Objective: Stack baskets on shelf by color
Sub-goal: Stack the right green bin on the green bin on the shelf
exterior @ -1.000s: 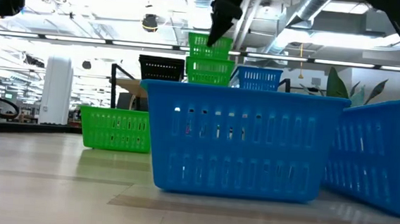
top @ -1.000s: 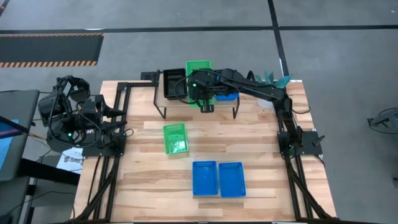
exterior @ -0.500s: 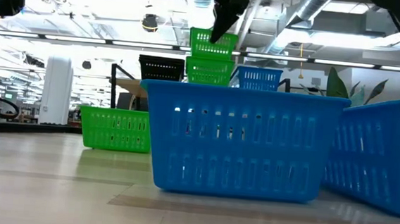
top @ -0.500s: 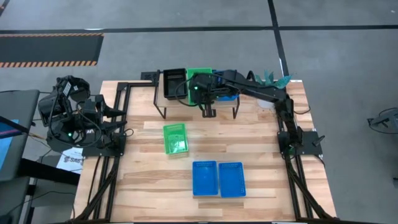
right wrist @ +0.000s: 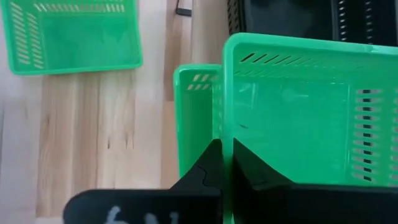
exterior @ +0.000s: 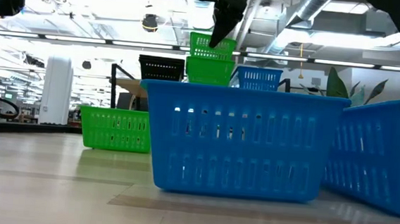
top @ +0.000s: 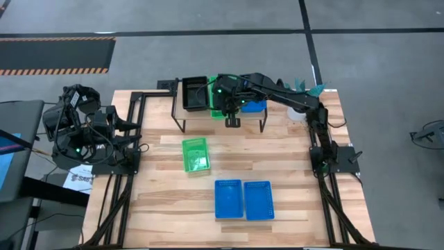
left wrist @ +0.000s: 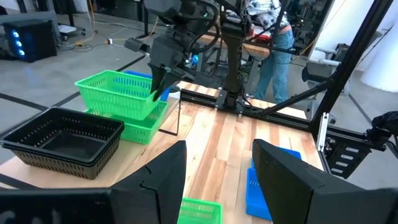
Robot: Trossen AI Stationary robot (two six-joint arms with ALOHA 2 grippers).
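- A big light wood table (top: 277, 153) stands on a grey floor; behind it is a wide room with pipes on the ceiling, and in the left wrist view a person (left wrist: 272, 37) in jeans stands past the far end.
- A low shelf with a light wood top on thin black legs (top: 182, 123) stands near the back edge of the table.
- On the shelf, two black plastic baskets with holes in their sides (left wrist: 62, 140) sit one inside the other at one end; a bright green basket (left wrist: 134, 123) sits in the middle; a blue basket (exterior: 259, 78) sits at the other end.
- The right gripper (left wrist: 163, 86) is over the middle of the shelf; its jaws are clamped on the rim of a second bright green basket (left wrist: 118, 93); that basket is tilted and sits partly in the green one below it.
- A third bright green basket (top: 195, 154) lies on the table in front of the shelf; two blue baskets (top: 243, 199) lie side by side, nearer the front edge.
- The left gripper (left wrist: 217, 171) waits over the left side of the table; its jaws are apart and hold nothing.
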